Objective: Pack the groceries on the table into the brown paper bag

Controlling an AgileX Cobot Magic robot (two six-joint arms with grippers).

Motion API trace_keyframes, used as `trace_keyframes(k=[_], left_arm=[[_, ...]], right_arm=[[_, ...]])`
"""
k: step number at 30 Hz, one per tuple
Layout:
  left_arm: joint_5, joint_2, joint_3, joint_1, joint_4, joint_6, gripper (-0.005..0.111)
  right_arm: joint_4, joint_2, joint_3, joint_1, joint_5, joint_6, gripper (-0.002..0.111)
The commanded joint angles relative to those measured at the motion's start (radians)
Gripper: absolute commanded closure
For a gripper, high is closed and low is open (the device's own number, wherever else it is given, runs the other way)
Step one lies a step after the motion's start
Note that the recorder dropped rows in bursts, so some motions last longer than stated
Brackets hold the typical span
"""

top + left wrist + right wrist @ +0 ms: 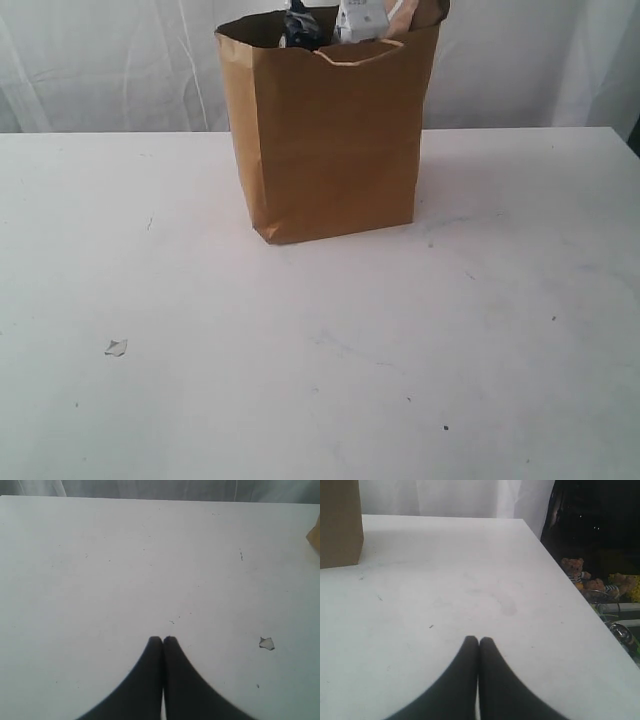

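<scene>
The brown paper bag (330,140) stands upright at the back middle of the white table (300,350). Groceries poke out of its top: a dark item (300,30) and a white packet (362,20). No groceries lie on the tabletop in any view. A side of the bag (339,522) shows in the right wrist view and a corner of the bag (315,537) in the left wrist view. My left gripper (162,640) is shut with nothing in it, over bare table. My right gripper (479,640) is shut and empty too. Neither arm shows in the exterior view.
A small scrap of paper (116,347) lies on the table at the front left; the scrap (266,643) also appears near the left gripper. White curtain hangs behind the table. Beyond the table's right edge (560,580) sit teddy bears (577,570) and clutter.
</scene>
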Motion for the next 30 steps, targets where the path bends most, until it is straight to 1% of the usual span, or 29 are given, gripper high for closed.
trace_keyframes(k=[1, 9, 11, 12, 13, 14, 16, 17, 18, 19, 20, 21, 23, 25, 26, 28, 30], left_arm=[[-0.003, -0.003, -0.002, 0.002, -0.003, -0.001, 0.107], [-0.006, -0.003, 0.004, 0.002, 0.006, -0.001, 0.107], [-0.042, -0.003, 0.049, -0.004, 0.102, -0.011, 0.107], [-0.08, -0.003, 0.069, -0.015, 0.127, -0.035, 0.107], [-0.148, -0.003, 0.097, -0.043, 0.136, -0.042, 0.107], [-0.229, -0.003, 0.129, -0.085, 0.144, -0.042, 0.107], [-0.395, -0.003, 0.192, -0.201, 0.154, -0.042, 0.107], [-0.44, -0.003, 0.214, -0.257, 0.152, -0.042, 0.107], [-0.447, -0.003, 0.224, -0.294, 0.141, -0.042, 0.107], [-0.43, -0.003, 0.231, -0.328, 0.122, -0.042, 0.107], [-0.398, -0.003, 0.239, -0.348, 0.093, -0.042, 0.107], [-0.365, -0.003, 0.246, -0.352, 0.068, -0.042, 0.107], [-0.279, -0.003, 0.277, -0.352, 0.007, -0.042, 0.107], [-0.186, -0.003, 0.3, -0.338, -0.03, -0.043, 0.107], [-0.159, -0.003, 0.3, -0.336, -0.033, -0.006, 0.107], [-0.16, -0.003, 0.3, -0.326, -0.042, -0.038, 0.107], [-0.145, -0.002, 0.3, -0.3, -0.042, -0.086, 0.107]], right_arm=[[0.004, -0.006, 0.002, -0.001, 0.001, -0.012, 0.108], [0.004, -0.006, 0.002, -0.001, 0.001, -0.012, 0.108], [0.004, -0.006, 0.002, -0.001, 0.001, -0.012, 0.108], [0.004, -0.006, 0.002, -0.001, 0.001, -0.012, 0.108], [0.004, -0.006, 0.002, -0.001, 0.001, -0.012, 0.108], [0.004, -0.006, 0.002, -0.001, 0.001, -0.012, 0.108], [0.004, -0.006, 0.002, -0.001, 0.001, -0.012, 0.108], [0.004, -0.006, 0.002, -0.001, 0.001, -0.012, 0.108], [0.004, -0.006, 0.002, -0.001, 0.001, -0.012, 0.108], [0.004, -0.006, 0.002, -0.001, 0.001, -0.012, 0.108], [0.004, -0.006, 0.002, -0.001, 0.001, -0.012, 0.108], [0.004, -0.006, 0.002, -0.001, 0.001, -0.012, 0.108], [0.004, -0.006, 0.002, -0.001, 0.001, -0.012, 0.108], [0.004, -0.006, 0.002, -0.001, 0.001, -0.012, 0.108], [0.004, -0.006, 0.002, -0.001, 0.001, -0.012, 0.108], [0.004, -0.006, 0.002, -0.001, 0.001, -0.012, 0.108], [0.004, -0.006, 0.002, -0.001, 0.001, -0.012, 0.108]])
